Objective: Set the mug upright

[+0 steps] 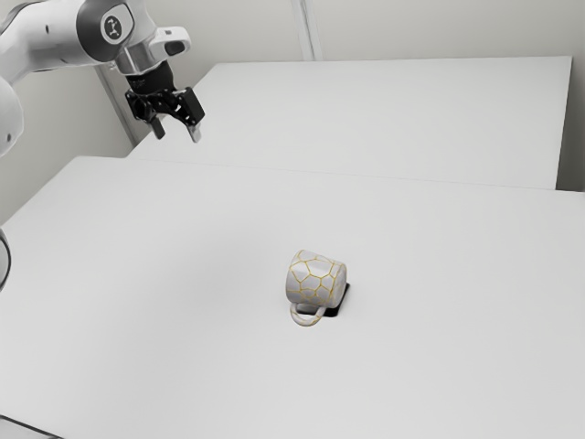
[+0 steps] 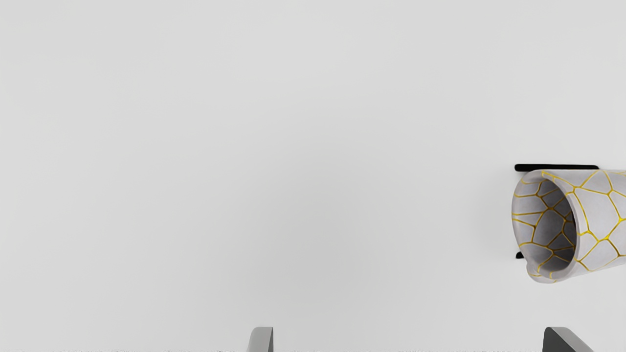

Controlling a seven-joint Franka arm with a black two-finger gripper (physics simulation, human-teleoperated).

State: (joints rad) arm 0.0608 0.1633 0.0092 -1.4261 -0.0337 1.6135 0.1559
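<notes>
High above the table, at the exterior view's upper left, the gripper (image 1: pixel 176 133) hangs open and well apart from the mug. A white mug (image 1: pixel 313 279) with gold lines lies on its side near the middle of the table, its handle low and toward the camera. In the wrist view the same mug (image 2: pixel 599 215) shows its open mouth and is partly cut off by the picture's edge. The gripper (image 2: pixel 408 340) has widely spaced fingertips there, with nothing held between them.
A flat black item (image 1: pixel 333 312) lies under and beside the mug, mostly hidden by it. The white table (image 1: pixel 439 366) stretches around both. Behind it stands another white surface (image 1: pixel 384 119), with pale walls beyond.
</notes>
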